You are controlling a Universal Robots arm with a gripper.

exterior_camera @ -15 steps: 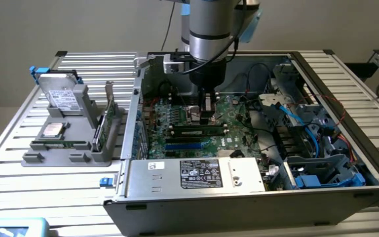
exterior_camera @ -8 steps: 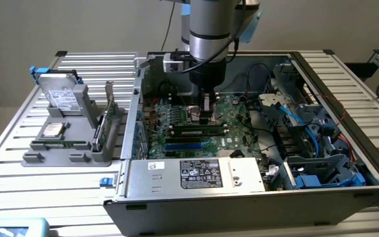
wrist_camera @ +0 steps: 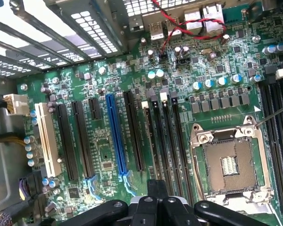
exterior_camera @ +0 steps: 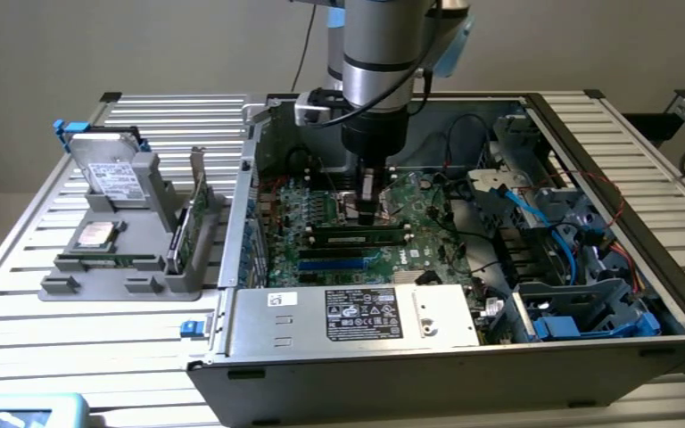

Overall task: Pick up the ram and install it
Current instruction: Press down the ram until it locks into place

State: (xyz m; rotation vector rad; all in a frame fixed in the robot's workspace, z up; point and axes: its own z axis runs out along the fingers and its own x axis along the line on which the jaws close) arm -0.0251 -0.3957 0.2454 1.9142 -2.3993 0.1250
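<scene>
A long dark green ram stick [exterior_camera: 360, 238] stands on edge in a black motherboard slot, with white latches at both ends. My gripper [exterior_camera: 370, 217] hangs straight down inside the open case, fingertips just above and behind the stick's middle. The fingers look shut, with nothing visible between them. In the wrist view the gripper [wrist_camera: 156, 190] hovers over the row of black memory slots [wrist_camera: 164, 141], beside the bare CPU socket [wrist_camera: 228, 162]. I cannot make out the stick in the wrist view. A second thin green stick [exterior_camera: 104, 261] lies in the grey holder outside the case.
The grey holder [exterior_camera: 140, 285] on the exterior view's left also carries a hard drive [exterior_camera: 114, 174], a CPU chip [exterior_camera: 94, 234] and a card with a metal bracket [exterior_camera: 195, 209]. Inside the case are the power supply [exterior_camera: 355, 316], blue slots [exterior_camera: 336, 260] and loose cables [exterior_camera: 509, 205].
</scene>
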